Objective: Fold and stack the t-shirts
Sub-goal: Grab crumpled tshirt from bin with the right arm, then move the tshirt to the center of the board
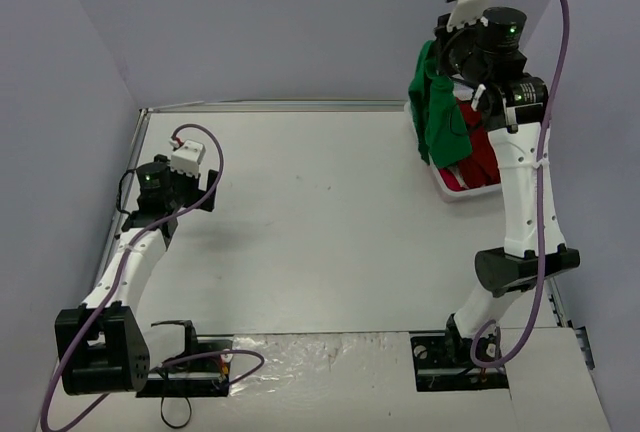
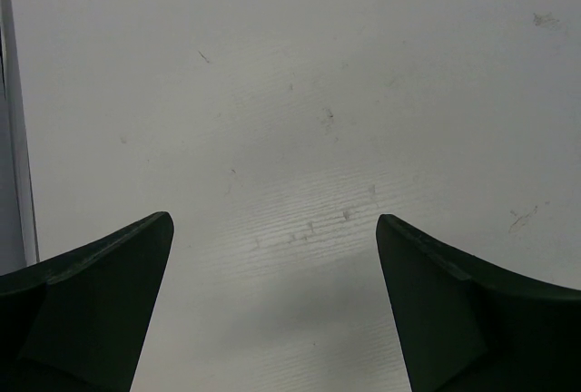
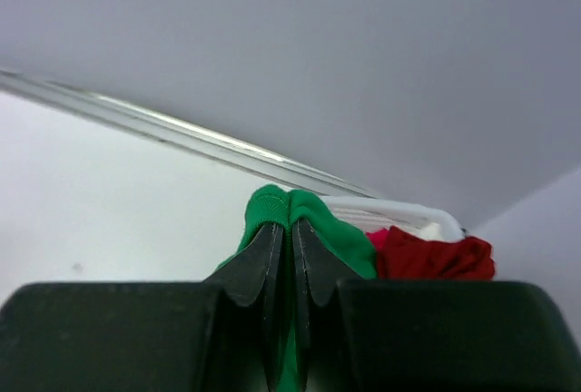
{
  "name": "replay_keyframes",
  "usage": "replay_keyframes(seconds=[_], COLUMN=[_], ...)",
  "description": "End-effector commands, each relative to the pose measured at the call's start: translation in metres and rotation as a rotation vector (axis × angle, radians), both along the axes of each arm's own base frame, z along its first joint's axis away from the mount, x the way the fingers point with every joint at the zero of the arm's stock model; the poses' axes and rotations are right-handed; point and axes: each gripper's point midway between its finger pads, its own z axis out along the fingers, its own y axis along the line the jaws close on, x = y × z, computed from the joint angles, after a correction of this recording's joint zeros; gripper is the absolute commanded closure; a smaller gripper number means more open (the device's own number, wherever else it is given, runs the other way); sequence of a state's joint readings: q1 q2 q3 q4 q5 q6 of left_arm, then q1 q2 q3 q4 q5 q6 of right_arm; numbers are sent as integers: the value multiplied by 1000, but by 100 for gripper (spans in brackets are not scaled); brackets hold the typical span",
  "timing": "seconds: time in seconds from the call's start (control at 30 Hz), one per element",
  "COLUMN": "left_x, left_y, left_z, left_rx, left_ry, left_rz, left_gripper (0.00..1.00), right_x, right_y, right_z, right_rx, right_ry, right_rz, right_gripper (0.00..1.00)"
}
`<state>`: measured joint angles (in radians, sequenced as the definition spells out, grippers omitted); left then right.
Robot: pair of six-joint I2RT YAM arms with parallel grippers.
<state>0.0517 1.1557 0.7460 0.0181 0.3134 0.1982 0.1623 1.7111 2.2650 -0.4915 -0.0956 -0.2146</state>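
Note:
The green t-shirt [image 1: 440,112] hangs in a long bunch above the white basket [image 1: 447,190] at the back right. My right gripper [image 3: 290,229] is shut on a fold of the green t-shirt [image 3: 313,220], which bulges over the fingertips. The red t-shirt [image 1: 478,164] lies crumpled in the basket, seen again as the red t-shirt [image 3: 436,258] in the right wrist view beside the basket rim [image 3: 399,208]. My left gripper [image 2: 274,224] stands open over bare table at the left, its dark fingers [image 2: 100,292] wide apart with nothing between them.
The white table [image 1: 320,222] has a raised metal rail [image 1: 270,105] along its back edge and grey walls around it. Purple cables loop from both arms. The arm bases [image 1: 460,357] sit at the near edge on a foil-covered strip.

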Motion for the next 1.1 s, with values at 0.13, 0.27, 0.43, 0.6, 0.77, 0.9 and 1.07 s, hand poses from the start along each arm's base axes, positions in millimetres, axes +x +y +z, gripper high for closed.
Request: replay_keyframes(seconds=[0.13,0.27,0.43,0.6,0.77,0.9,1.07], left_x=[12,13,14,17,15,12,12], left_y=[6,7,8,8,8,10,11], left_z=[23,21,24,23,23,22,19], left_rx=[15,18,21,18,18,24,28], left_ry=[-52,-46,-58,-53,-55,-60,-54], left_rz=[24,29,35,36,34,43,45], left_gripper=[6,6,6,6,6,6,6], right_x=[-64,-90,-103,-95,-78,-96,-124], right_y=[102,129,139,157,212,269,321], right_z=[40,53,68,51,-16,-43,-51], right_rx=[72,108,137,152,110,-10,-35], right_ry=[-66,-79,-101,-51,104,113,114], right_rz=[436,574,657,719,796,837,927], right_gripper=[100,100,100,100,100,100,100])
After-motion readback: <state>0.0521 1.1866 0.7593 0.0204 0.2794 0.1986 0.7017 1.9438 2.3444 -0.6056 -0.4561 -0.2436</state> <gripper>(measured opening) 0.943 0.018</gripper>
